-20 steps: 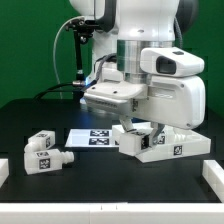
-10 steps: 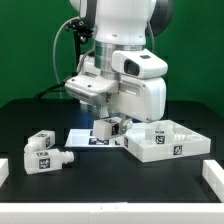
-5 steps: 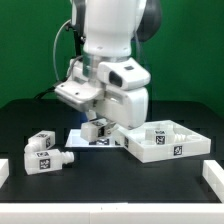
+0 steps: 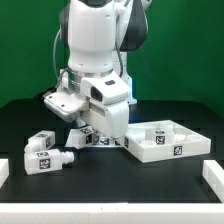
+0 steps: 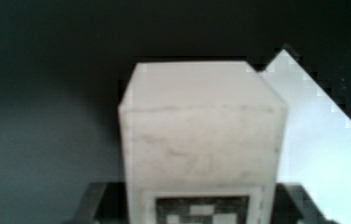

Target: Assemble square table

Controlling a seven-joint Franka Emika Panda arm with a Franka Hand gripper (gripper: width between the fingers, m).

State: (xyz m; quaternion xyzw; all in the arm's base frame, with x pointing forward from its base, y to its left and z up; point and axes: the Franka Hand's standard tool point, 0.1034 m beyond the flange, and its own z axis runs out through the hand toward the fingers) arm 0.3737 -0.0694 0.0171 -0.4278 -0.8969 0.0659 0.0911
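Note:
My gripper (image 4: 84, 131) is shut on a chunky white leg (image 4: 88, 139) with a tag and holds it low over the table, left of the square tabletop (image 4: 160, 142). The tabletop lies flat at the exterior view's right, with tags on its rim. Two more legs lie at the left, one behind (image 4: 40, 140) and one nearer the front (image 4: 46, 158). In the wrist view the held leg (image 5: 198, 120) fills the middle, with its tag at the gripper end and a dark finger (image 5: 108, 200) on each side of it.
The marker board (image 4: 104, 140) lies under and behind the held leg, mostly hidden by the arm. White L-shaped pieces sit at the front left (image 4: 5, 170) and front right (image 4: 213, 172). The bulky arm body (image 4: 100, 70) stands over the table's middle.
The arm has swung from the tabletop toward the exterior view's left, carrying the leg with it and lowering it near the marker board. The tabletop is now uncovered.

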